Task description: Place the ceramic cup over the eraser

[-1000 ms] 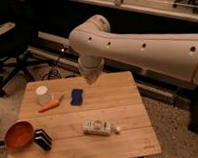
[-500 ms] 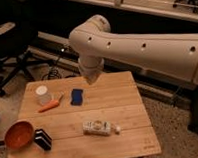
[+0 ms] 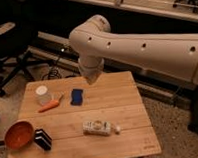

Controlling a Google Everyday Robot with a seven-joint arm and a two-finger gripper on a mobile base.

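Note:
The white ceramic cup (image 3: 43,94) stands upright at the far left of the wooden table (image 3: 129,112), just behind an orange carrot (image 3: 49,106). The black eraser with white stripes (image 3: 42,139) stands near the front left edge, next to the orange bowl (image 3: 18,135). My arm reaches in from the right, and its wrist end with the gripper (image 3: 91,74) hangs above the far middle of the table, right of the cup and well away from the eraser. Nothing shows in the gripper.
A flat blue pad (image 3: 77,96) lies near the table's middle, right of the carrot. A white bottle (image 3: 98,127) lies toward the front middle. An office chair (image 3: 13,53) stands on the floor at the back left, with cables beside it.

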